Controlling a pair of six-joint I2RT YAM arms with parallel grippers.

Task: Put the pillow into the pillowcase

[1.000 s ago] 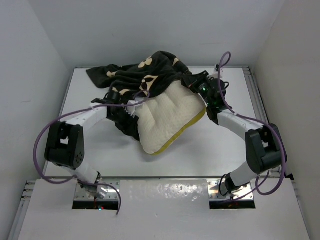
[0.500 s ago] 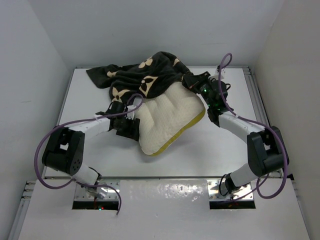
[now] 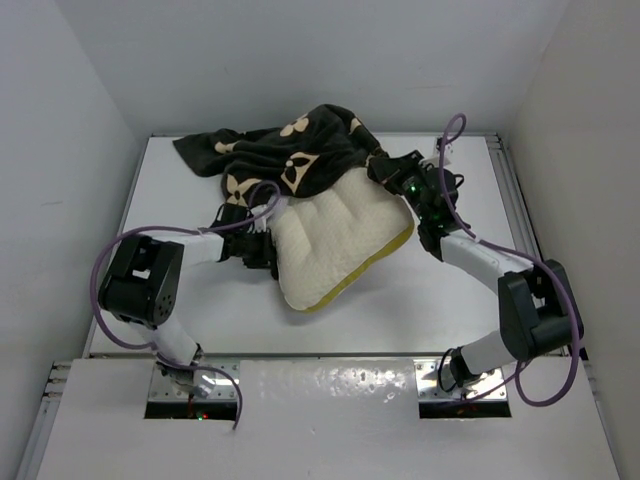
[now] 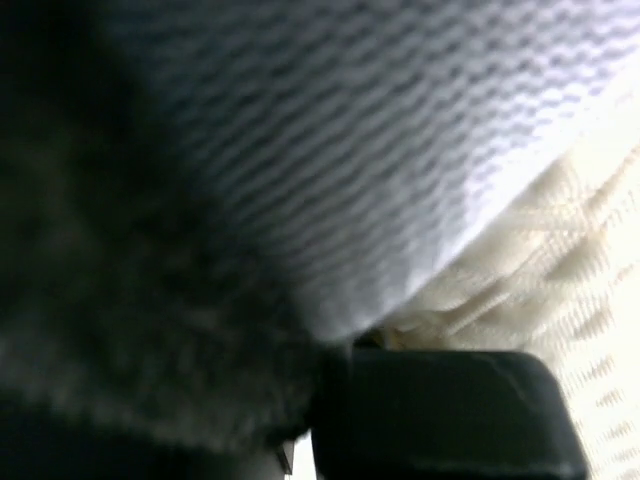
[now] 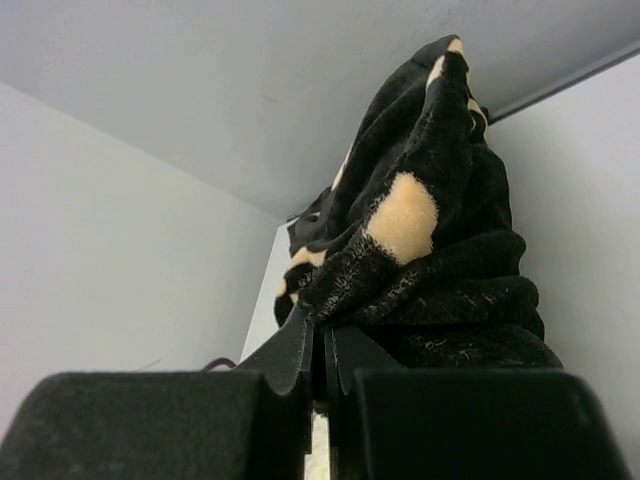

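Observation:
The cream quilted pillow (image 3: 335,240) with yellow piping lies slanted in the middle of the table. The black flower-printed pillowcase (image 3: 290,160) is bunched over its far end. My right gripper (image 3: 385,168) is shut on the pillowcase's edge at the pillow's far right corner; in the right wrist view the black fabric (image 5: 440,250) rises straight out of the closed gripper (image 5: 325,370). My left gripper (image 3: 262,252) presses against the pillow's left side. Its blurred wrist view shows dark fuzzy pillowcase fabric (image 4: 120,330) running into the shut gripper (image 4: 335,400) beside the pillow's surface (image 4: 350,150).
The white table (image 3: 450,300) is boxed in by white walls on three sides, with a metal rail (image 3: 505,190) along its right edge. Purple cables loop off both arms, one (image 3: 450,125) arching above the right wrist.
My left gripper moved down and right against the pillow's left side and closed from open. The right gripper kept its hold and shifted slightly.

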